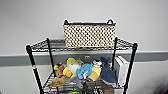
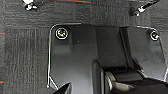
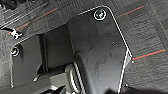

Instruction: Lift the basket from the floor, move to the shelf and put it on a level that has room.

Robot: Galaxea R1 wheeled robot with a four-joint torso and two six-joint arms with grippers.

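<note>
- So the basket (image 1: pixel 89 35) is sitting on the top level (image 1: pixel 56 45) of the shelf (image 1: pixel 31 60), upright, toward the right half of the grid and up near the white wall (image 1: pixel 30 22). Nothing is holding it. Looks to me like the placing part is done.
- Handling guess: woven sides with a dark rim, so probably light and fairly stiff, with a bit of give if you squeeze the walls. The weave should give decent friction, not slippery. I can't see inside, so no idea if it's loaded.
- Where I'd grab it: the two small dark loop handles at the short ends, or pinch the rim at each end. The long woven face would just flex.
- One tier down there's a pile of plush toys (image 1: pixel 83 71), and something flat and white stands at the right end of that tier.
- The head view gives you the rack and basket. The wrist views add what it lacks, the floor (image 2: pixel 22 55): dark carpet tiles with thin red lines, and a rack caster (image 2: pixel 29 5) near the left arm.
- Jaws: can't tell for either gripper, as the fingers aren't readable in the wrist views.
</note>
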